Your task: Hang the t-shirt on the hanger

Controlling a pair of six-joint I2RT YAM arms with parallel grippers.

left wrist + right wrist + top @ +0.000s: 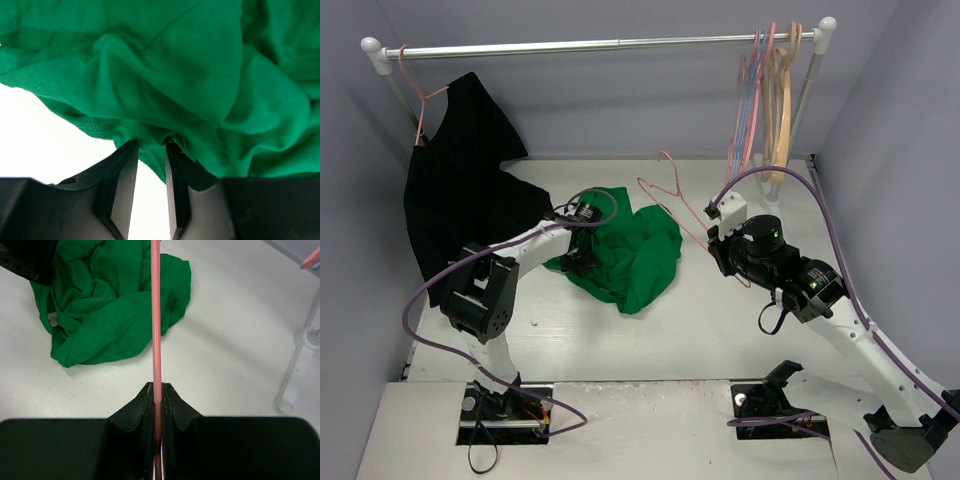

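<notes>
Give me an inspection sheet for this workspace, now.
Surface: white table, no spills seen.
Job's things: green t-shirt crumpled on the table; pink hanger beside it, not inside.
Clutter: black garment and spare hangers hang on the rail.
Hands: left hand open at the t-shirt's hem; right hand shut on the hanger.
Cables: purple cables loop along both arms.
Surroundings: grey walls; nothing else seen.

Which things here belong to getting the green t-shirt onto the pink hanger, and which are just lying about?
Part of the job:
- t-shirt, crumpled on the table
- hanger, gripped in the right hand
- left hand, at the shirt's edge

Just there:
- black garment, hanging on the rail
- spare hangers, at the rail's right end
</notes>
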